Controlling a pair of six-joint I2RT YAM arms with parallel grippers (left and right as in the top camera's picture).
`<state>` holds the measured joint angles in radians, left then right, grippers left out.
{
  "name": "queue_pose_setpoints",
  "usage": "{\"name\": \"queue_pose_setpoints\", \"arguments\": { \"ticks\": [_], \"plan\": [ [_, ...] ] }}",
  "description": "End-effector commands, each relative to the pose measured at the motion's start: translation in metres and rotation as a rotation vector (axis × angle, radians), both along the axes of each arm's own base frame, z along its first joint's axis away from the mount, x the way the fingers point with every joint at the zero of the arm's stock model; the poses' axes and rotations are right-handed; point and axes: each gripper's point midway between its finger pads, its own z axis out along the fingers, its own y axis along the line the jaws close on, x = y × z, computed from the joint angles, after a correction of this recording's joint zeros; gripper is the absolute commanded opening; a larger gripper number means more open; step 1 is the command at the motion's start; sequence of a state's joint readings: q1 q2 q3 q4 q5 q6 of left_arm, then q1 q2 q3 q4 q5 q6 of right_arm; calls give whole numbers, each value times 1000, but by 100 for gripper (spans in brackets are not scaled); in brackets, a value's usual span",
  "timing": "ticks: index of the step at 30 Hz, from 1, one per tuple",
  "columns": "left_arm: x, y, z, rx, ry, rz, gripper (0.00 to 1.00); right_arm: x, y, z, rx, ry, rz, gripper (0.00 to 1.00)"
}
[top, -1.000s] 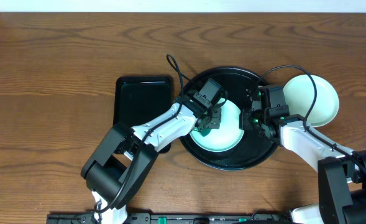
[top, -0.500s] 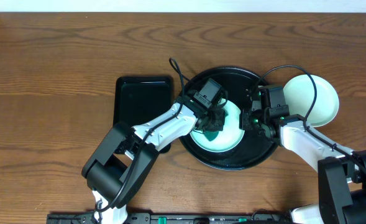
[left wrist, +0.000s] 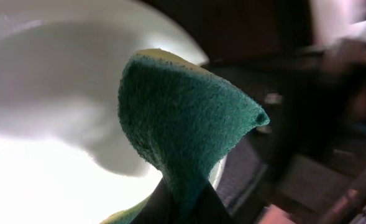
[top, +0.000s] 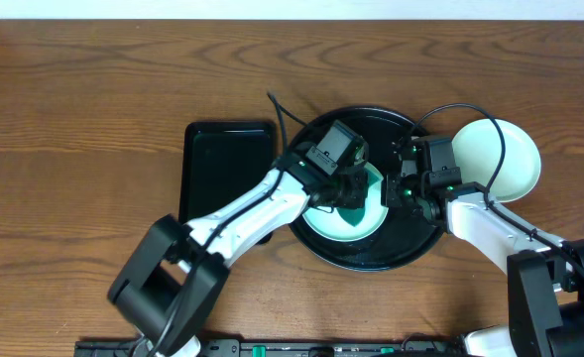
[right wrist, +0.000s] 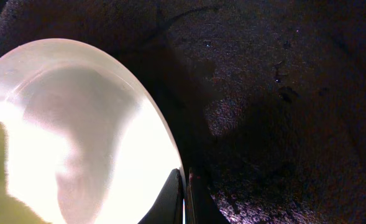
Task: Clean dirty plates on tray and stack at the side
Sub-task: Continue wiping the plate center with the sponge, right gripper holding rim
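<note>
**Wooden table: plate wiping on the round tray**

Overhead view, left to right: rectangular black tray [top: 227, 159] at centre left. Round black tray [top: 366, 263] at centre, with a mint plate [top: 351, 228] lying in it. Pale plate [top: 505, 159] on the table, just beside that tray's upper right rim. Left gripper [top: 349, 190] hangs over the mint plate, and right gripper [top: 403, 190] sits at the plate's right edge. From overhead neither pair of jaws can be read. Only the left wrist view shows jaws closed on a folded green sponge [left wrist: 183, 130] over the plate; contact unclear. Only the right wrist view shows narrow jaws pinching the plate's rim, with dark tray floor to the right.
</note>
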<state>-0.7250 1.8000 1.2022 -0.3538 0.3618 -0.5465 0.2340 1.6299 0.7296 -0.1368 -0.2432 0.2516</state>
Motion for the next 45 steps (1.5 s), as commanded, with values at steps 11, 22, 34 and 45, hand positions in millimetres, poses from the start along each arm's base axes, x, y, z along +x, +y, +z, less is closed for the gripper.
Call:
{"name": "queue_pose_setpoints", "arguments": {
  "ticks": [11,22,34,45],
  "plan": [
    [37,44,-1,223,-186,174,8,-2,5,-2,9,6,18,1],
    [51,47,-13,267,-240,187,9,-2,5,-2,8,6,18,1],
    [61,47,-34,299,-255,205,9,-1,5,-2,10,1,18,1],
    [47,40,-59,290,-166,153,8,-1,5,-2,9,1,18,1]
  ]
}}
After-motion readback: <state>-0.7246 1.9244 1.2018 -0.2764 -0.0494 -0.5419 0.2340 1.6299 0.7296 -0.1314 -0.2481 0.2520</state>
